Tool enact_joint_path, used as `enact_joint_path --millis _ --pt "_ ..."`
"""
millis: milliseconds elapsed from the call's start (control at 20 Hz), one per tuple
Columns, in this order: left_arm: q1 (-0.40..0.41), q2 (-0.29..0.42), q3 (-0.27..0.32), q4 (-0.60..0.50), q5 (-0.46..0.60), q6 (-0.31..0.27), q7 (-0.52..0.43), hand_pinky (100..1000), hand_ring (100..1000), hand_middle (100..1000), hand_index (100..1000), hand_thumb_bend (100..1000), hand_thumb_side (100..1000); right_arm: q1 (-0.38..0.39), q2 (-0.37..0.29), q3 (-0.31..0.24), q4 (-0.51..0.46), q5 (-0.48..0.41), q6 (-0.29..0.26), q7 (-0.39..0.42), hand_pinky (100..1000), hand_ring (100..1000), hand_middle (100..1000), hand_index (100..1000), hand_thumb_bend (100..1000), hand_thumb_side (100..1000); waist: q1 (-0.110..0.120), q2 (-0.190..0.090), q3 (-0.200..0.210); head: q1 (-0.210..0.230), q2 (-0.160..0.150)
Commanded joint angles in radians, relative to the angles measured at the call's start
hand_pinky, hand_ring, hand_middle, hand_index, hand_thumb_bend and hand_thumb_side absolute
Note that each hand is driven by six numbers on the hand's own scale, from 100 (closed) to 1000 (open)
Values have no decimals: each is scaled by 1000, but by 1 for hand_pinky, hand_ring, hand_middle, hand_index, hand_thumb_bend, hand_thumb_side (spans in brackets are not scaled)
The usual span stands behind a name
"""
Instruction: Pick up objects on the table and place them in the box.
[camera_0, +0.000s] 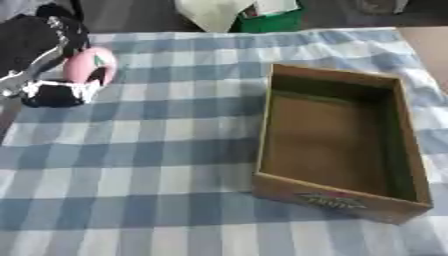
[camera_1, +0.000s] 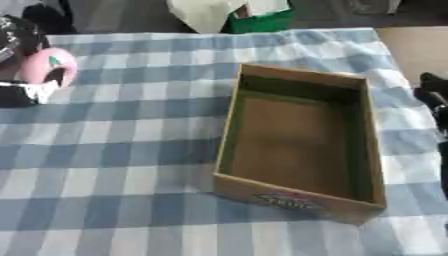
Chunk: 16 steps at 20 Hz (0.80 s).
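A matt cardboard box (camera_0: 343, 197) stands on checked cloth (camera_0: 131, 165); the pink object (camera_0: 87, 65) looks smooth, glossy.

- The box (camera_0: 339, 199) carries a red and dark printed label on its near outer wall, lower right of the frame; its lettering cannot be read.
- No other text shows.

left arm and hand (camera_0: 52, 75): glossy black shell, rounded casing | silver metal joint piece along the forearm edge | black-and-white speckled patches low on the hand || right hand (camera_1: 432, 95): plain black, only a sliver visible, no markings discernible
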Motion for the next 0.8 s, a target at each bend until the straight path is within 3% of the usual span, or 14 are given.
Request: enact_joint_path --millis 50,300,800 --pt "-59 -83 -13 -5 -60 -29 13 257 507 566 469 100 370 -5 -37 -12 -15 -23 -24 -12 881 887 692 934 100 1000 -1 -25 -6 -13 11" --pt "-152 -259 -33 74 -186 -70 53 255 505 559 461 100 362 -16 -57 -21 -15 -55 -56 -38 872 880 693 928 100 1000 0 -30 -25 2 13" --pt "-263 -479 -37 262 -317 -153 135 272 504 557 470 100 360 -62 -98 -20 -15 -123 -115 -58 855 865 693 918 100 1000 0 -24 -71 57 -5"
